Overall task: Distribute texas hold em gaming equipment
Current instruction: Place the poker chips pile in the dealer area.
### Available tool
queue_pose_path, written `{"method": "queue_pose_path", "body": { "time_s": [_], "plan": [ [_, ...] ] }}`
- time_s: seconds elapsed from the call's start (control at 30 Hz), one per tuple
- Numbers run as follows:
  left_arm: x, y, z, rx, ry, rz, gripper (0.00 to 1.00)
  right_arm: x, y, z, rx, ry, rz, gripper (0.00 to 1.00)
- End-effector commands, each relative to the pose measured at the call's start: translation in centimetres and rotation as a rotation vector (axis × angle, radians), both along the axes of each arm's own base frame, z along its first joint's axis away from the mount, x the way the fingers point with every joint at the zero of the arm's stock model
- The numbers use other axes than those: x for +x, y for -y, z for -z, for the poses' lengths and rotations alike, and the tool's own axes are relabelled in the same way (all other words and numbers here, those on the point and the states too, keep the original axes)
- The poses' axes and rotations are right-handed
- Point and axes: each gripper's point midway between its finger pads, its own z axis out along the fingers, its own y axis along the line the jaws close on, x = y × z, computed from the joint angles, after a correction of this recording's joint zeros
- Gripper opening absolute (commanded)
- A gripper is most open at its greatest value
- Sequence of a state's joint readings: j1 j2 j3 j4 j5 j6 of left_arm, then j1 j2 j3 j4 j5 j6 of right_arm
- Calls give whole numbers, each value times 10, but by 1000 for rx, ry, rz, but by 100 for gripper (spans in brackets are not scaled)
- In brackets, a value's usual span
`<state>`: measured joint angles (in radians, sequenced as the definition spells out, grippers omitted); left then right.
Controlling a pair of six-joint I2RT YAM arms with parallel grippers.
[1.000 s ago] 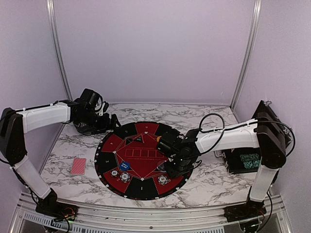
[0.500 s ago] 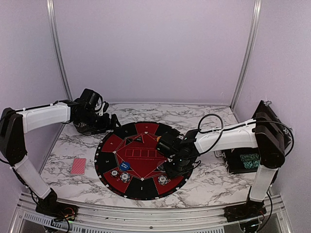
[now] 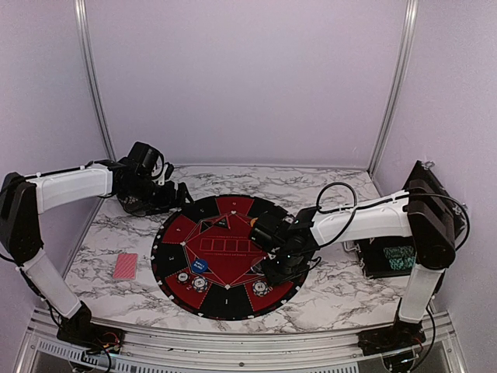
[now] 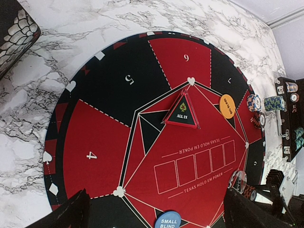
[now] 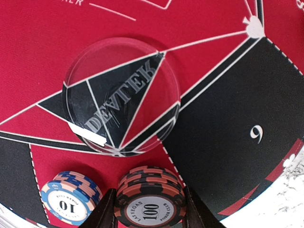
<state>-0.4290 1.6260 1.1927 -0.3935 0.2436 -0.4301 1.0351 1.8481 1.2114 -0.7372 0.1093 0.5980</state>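
In the right wrist view my right gripper (image 5: 149, 209) is shut on a stack of black-and-salmon "100" poker chips (image 5: 149, 197), a finger touching each side; the stack rests on the round mat (image 5: 228, 85). A blue "10" chip stack (image 5: 71, 197) stands just to its left. A clear round disc (image 5: 121, 95) lies beyond them. My left gripper (image 4: 154, 213) hangs open over the mat's far-left part, nothing between its fingers (image 4: 71, 213). Below it are the blue "small blind" marker (image 4: 167, 221), an orange disc (image 4: 227, 106) and an "all in" triangle (image 4: 183, 113). Red-backed cards (image 3: 125, 266) lie on the table, left.
The black-and-red mat (image 3: 225, 299) fills the middle of the marble table, with chip stacks (image 3: 201, 283) near its front edge. A black case (image 3: 394, 258) holding more chips stands at the right, beside the right arm. Metal posts and lilac walls close the back.
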Motion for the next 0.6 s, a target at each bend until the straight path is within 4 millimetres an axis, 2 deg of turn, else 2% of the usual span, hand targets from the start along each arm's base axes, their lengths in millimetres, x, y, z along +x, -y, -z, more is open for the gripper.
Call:
{"method": "queue_pose_path", "body": {
  "time_s": [0.0,0.57],
  "plan": [
    [2,0,-4,-9,11,1,99,4,-14,-10,37,23,-10,41],
    [2,-1,-4,-8,11,0,99,3,-15,-12,39,22,-12,44]
  ]
}}
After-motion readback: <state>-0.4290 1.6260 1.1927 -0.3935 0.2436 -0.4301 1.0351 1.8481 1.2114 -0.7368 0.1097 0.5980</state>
